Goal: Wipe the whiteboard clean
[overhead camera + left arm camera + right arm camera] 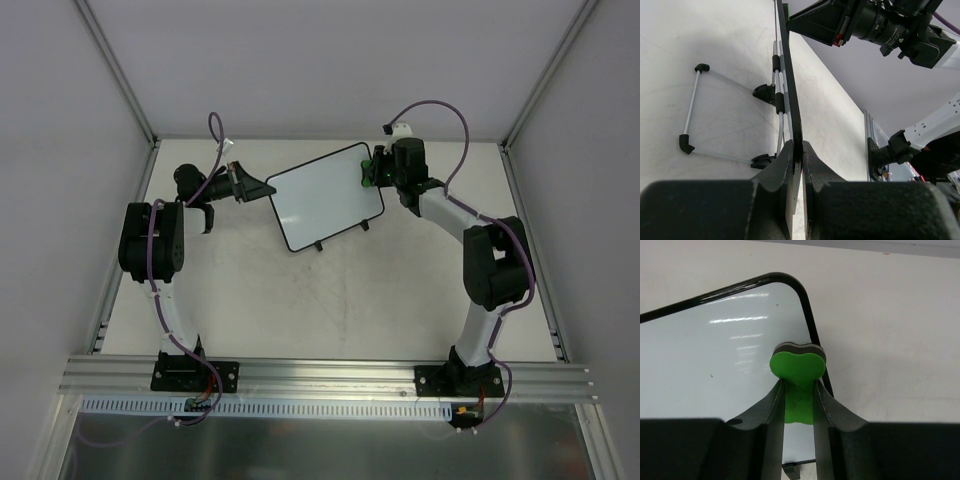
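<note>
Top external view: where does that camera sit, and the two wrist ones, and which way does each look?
Top external: above and behind the robot, looking down on the table; left arm and right arm show, whiteboard between them.
Left wrist: on the left arm, looking along the left gripper shut on the whiteboard's edge; its own jaws show, with the right arm beyond.
Right wrist: on the right arm, looking down at the board's corner; the right gripper holds the green eraser.
Shared: all three show the whiteboard.

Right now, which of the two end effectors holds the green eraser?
The right end effector: it pinches the green eraser at the right edge of the whiteboard. The left end effector grips its opposite edge instead.
</note>
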`<state>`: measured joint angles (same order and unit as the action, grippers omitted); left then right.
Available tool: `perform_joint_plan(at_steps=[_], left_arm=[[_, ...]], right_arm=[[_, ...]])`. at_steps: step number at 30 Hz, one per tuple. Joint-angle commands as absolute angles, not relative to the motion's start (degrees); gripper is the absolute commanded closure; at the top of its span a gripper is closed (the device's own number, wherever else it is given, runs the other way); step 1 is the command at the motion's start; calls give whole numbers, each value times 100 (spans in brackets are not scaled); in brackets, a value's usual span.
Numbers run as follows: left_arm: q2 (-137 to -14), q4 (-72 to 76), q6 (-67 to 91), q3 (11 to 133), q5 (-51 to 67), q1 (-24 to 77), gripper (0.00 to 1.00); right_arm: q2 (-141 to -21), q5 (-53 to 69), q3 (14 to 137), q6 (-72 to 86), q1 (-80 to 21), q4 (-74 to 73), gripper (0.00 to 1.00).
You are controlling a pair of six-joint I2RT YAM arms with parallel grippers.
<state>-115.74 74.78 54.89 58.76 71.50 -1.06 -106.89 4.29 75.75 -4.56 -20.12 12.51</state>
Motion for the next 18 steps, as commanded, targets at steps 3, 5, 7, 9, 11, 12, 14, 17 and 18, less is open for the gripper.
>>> perform_joint_plan(at_steps=[3, 5, 7, 9, 11, 12, 14, 17, 18], left_arm=[[-11522, 9633, 5651, 5854, 7585, 132, 100], [-11522, 9633, 5643, 5854, 7585, 141, 100], [-11514, 9633, 5643, 5854, 7594, 141, 100], [-11514, 9633, 5642, 5854, 7594, 149, 100], [-11496, 9633, 5634, 5845, 7611, 149, 100], [-11496, 9633, 5634, 5845, 7611, 149, 100], [-11487, 9633, 5634, 5845, 7603, 149, 100], [-11479, 9633, 5643, 5845, 7620, 149, 100], [-11487, 9633, 5643, 5845, 7620, 149, 100]], right_arm=[[-10731, 458, 7849, -579, -2267, 1292, 100], [-10749, 370, 7875, -633, -2487, 1301, 100], [-10801, 430, 7901, -589, -2662, 1309, 100], [-10819, 422, 7945, -580, -2794, 1327, 100], [-10863, 396, 7963, -615, -2997, 1327, 100], [-10872, 404, 7989, -607, -3041, 1336, 100], [-10881, 431, 8007, -606, -3164, 1345, 100], [-10863, 361, 8016, -615, -3252, 1336, 100], [-10863, 308, 7998, -615, -3261, 1336, 100]])
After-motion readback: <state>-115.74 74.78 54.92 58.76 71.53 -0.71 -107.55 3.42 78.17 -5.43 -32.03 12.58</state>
